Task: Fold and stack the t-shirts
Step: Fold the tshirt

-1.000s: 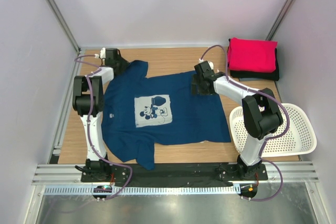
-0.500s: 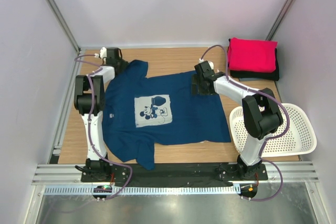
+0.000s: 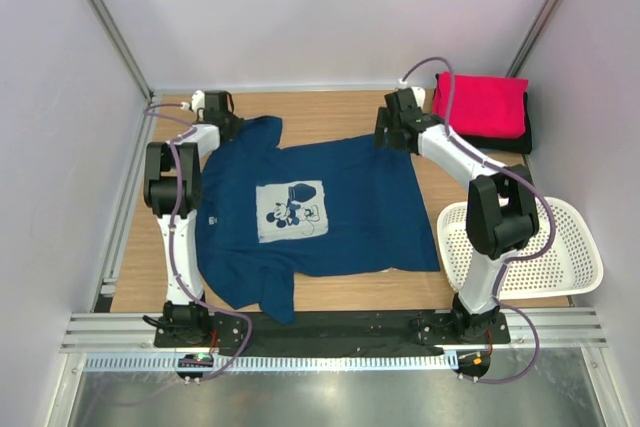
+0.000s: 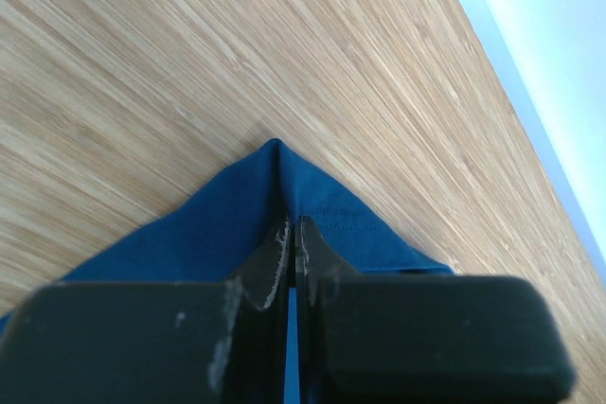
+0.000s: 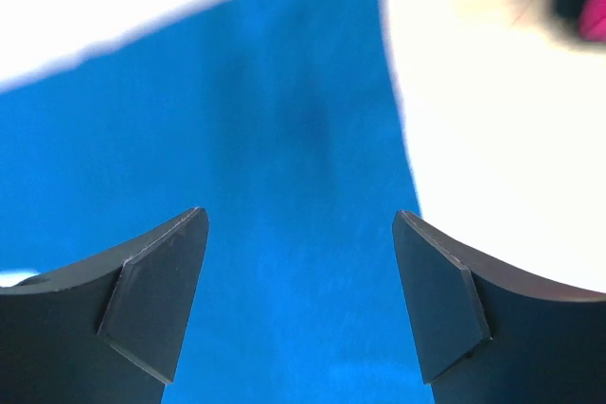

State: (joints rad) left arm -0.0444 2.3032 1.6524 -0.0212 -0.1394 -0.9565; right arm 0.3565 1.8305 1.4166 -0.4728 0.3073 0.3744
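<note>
Since the earlier frame, my right gripper [image 5: 298, 262] has travelled from just short of the shirt's far hem corner [image 5: 352, 7] to the corner itself, and my left gripper [image 4: 292, 234] has closed.

1. Left side: the fingers are pressed together with the sleeve tip [image 4: 275, 163] of the navy t-shirt [image 3: 310, 207] pinched between them. The cloth peaks up toward the pinch.
2. Right side: the jaws stand wide apart with the hem corner below them and nothing held. The view is blurred, so I cannot tell its height above the cloth.
3. The navy t-shirt lies flat, print up, across the table [image 3: 330, 107]. The pink-red t-shirt [image 3: 480, 102] sits folded on the black t-shirt [image 3: 500, 140] at the far right.

Judgement: one far corner is secured. The right side must still grip its corner before the first fold can be drawn toward the near edge.
</note>
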